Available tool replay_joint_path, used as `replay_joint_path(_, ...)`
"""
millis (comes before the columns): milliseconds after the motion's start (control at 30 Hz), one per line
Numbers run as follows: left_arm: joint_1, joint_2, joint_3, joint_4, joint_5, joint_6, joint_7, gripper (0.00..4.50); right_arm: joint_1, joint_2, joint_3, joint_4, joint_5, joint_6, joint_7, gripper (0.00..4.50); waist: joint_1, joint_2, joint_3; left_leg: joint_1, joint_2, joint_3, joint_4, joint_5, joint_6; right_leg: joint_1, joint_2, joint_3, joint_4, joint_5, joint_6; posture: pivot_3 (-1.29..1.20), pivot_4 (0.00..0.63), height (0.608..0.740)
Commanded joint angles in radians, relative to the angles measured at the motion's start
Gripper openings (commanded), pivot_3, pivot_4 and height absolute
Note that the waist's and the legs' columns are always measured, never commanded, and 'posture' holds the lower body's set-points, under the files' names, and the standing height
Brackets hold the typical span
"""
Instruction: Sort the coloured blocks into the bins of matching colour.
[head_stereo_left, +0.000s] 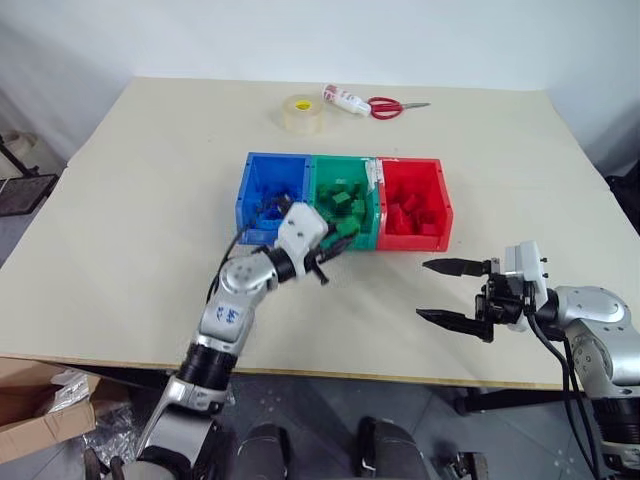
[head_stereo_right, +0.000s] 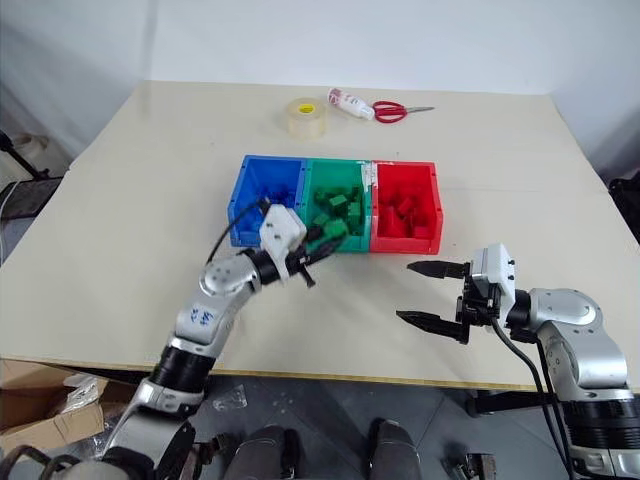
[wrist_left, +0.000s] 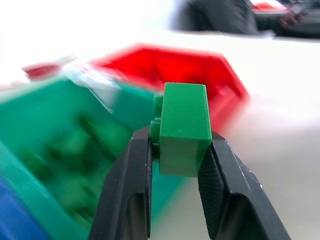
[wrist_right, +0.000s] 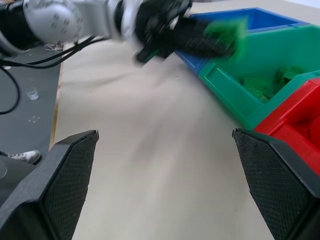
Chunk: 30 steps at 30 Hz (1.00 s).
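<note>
My left gripper (head_stereo_left: 337, 245) is shut on a small green studded block (wrist_left: 183, 128), held off the table just in front of the green bin's (head_stereo_left: 345, 161) near wall. The three joined bins stand in a row mid-table: blue bin (head_stereo_left: 243, 190) on the left, green in the middle, red bin (head_stereo_left: 445, 200) on the right. Several green blocks (head_stereo_left: 347, 203) lie in the green bin and red blocks (head_stereo_left: 408, 214) in the red bin. My right gripper (head_stereo_left: 423, 289) stands open and empty over the table, in front of and right of the red bin, pointing left.
At the table's far edge lie a clear tape roll (head_stereo_left: 303, 112), a white tube (head_stereo_left: 345, 99) and red-handled scissors (head_stereo_left: 390, 106). A cardboard box (head_stereo_left: 30, 405) sits on the floor at the lower left, beyond the table's front edge (head_stereo_left: 330, 374).
</note>
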Motion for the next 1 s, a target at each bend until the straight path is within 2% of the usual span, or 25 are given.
replay_joint_path(33, -0.073, 0.002, 0.036, 0.047, 0.006, 0.005, 0.040, 2.18, -0.005, -0.004, -0.044, -0.033, 0.027, -0.011, -0.006, 4.50, 0.000, 0.000, 0.000, 0.000, 0.000, 0.000, 0.000, 0.000, 0.000, 0.000, 0.000, 0.000, 0.000, 0.000, 0.000, 0.00, 0.150, 0.740)
replay_joint_path(267, -0.126, 0.027, 0.033, 0.120, -0.015, -0.051, -0.040, 4.42, -0.023, 0.004, -0.034, -0.028, 0.021, -0.008, -0.012, 4.50, -0.001, 0.000, 0.000, 0.000, 0.000, 0.000, 0.000, 0.000, 0.000, 0.000, 0.000, 0.000, 0.000, 0.000, 0.000, 0.00, 0.150, 0.740)
replay_joint_path(500, -0.020, 0.163, 0.072, -0.068, -0.153, 0.012, -0.265, 4.47, -0.061, -0.003, -0.018, 0.002, 0.016, -0.001, 0.011, 4.50, -0.007, 0.000, 0.000, 0.000, 0.000, 0.000, -0.001, 0.000, 0.000, -0.001, 0.000, 0.000, 0.000, 0.000, 0.000, 0.00, 0.150, 0.740)
replay_joint_path(700, 0.213, 0.403, 0.188, -0.263, -0.329, 0.169, -0.447, 4.47, -0.125, -0.012, 0.005, 0.068, 0.002, 0.003, 0.060, 4.50, -0.025, 0.000, 0.000, 0.000, 0.000, 0.000, -0.001, 0.000, 0.000, -0.001, 0.000, 0.000, 0.001, 0.000, 0.000, 0.00, 0.150, 0.740)
replay_joint_path(733, 0.272, 0.451, 0.221, -0.287, -0.384, 0.184, -0.518, 4.47, -0.138, -0.017, 0.010, 0.083, -0.004, 0.002, 0.072, 4.50, -0.026, 0.000, 0.000, 0.000, 0.000, 0.000, -0.001, 0.000, 0.000, -0.001, 0.000, 0.000, 0.001, 0.000, 0.000, 0.00, 0.150, 0.740)
replay_joint_path(867, 0.403, 0.576, 0.310, -0.247, -0.404, 0.118, -0.640, 4.47, -0.192, -0.044, 0.017, 0.166, -0.030, -0.015, 0.118, 4.50, -0.024, 0.001, 0.001, 0.000, 0.000, 0.001, -0.001, 0.000, 0.000, -0.002, 0.000, 0.001, 0.001, 0.000, 0.000, 0.00, 0.150, 0.740)
replay_joint_path(1000, 0.393, 0.603, 0.363, -0.158, -0.376, 0.025, -0.638, 4.47, -0.247, -0.075, 0.020, 0.275, -0.073, -0.051, 0.166, 4.50, -0.015, 0.001, 0.001, 0.000, 0.000, 0.000, -0.001, 0.000, 0.000, -0.001, 0.000, 0.001, 0.000, 0.000, 0.000, 0.00, 0.150, 0.740)
